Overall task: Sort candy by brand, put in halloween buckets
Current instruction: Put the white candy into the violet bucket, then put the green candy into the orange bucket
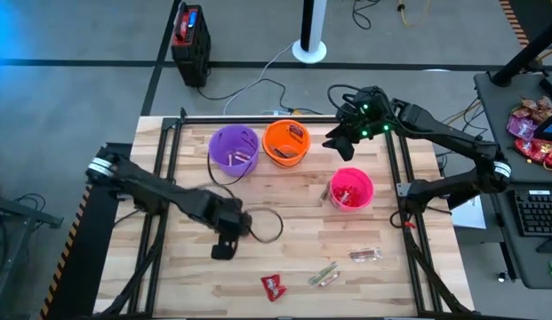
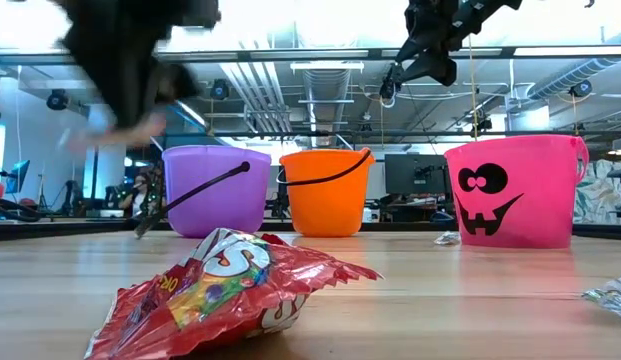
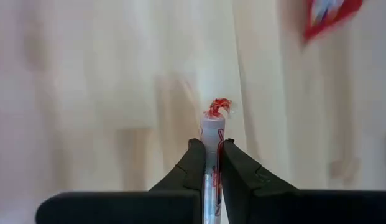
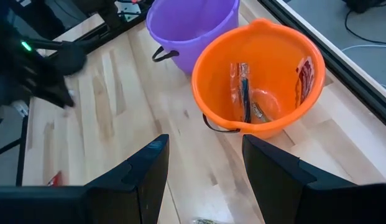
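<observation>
My left gripper [image 3: 209, 146] is shut on a thin pale candy stick [image 3: 211, 127] with a red twisted end, above the table's near left part [image 1: 224, 247]; the low view shows it blurred [image 2: 120, 90]. My right gripper [image 4: 205, 168] hangs open and holds nothing, above the far right near the orange bucket [image 1: 286, 142]. The purple bucket [image 1: 233, 148] and the pink bucket [image 1: 351, 188] stand upright on the table. A red packet [image 1: 274, 286], a stick [image 1: 324, 274] and a small bar [image 1: 365, 256] lie flat near the front edge. My left gripper pinches the candy stick between its two fingers [image 3: 194, 158], just behind the stick's red twisted end [image 3: 217, 107], which pokes out past the fingertips. The fingers come from above, pointing steeply down, and lie along the stick. The stick is lifted clear of the table.
The orange bucket [image 4: 258, 74] holds a few wrapped candies; the purple bucket [image 4: 189, 25] stands next to it on the left. A black frame [image 1: 169, 169] edges the table. A black and red box [image 1: 190, 40] stands on the floor beyond the far edge.
</observation>
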Action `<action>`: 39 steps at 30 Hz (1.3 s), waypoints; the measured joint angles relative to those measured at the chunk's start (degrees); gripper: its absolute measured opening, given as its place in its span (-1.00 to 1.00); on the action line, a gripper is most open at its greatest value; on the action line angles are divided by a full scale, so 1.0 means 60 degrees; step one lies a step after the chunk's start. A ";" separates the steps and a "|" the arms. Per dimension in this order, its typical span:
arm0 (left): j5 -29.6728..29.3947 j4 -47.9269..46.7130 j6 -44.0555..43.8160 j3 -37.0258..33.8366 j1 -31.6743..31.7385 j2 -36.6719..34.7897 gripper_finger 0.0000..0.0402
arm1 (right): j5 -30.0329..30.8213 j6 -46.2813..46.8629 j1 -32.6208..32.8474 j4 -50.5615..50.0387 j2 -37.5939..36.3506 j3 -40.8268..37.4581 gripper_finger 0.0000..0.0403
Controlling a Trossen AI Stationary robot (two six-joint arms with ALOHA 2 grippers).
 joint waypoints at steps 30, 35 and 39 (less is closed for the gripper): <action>-0.0584 -0.0270 0.0513 0.0400 0.9094 -0.1224 -0.58 | 0.0411 0.3854 0.0419 0.0669 0.0000 0.0114 -0.03; -0.0575 -0.0118 0.0920 0.0397 0.9076 -0.1236 -0.32 | 0.0658 0.4323 0.1113 -0.0936 0.0124 0.0935 -0.03; -0.0570 0.0182 0.1016 0.0397 0.9080 -0.1510 -0.20 | 0.0663 0.4667 0.1884 -0.2579 0.0303 0.1845 -0.03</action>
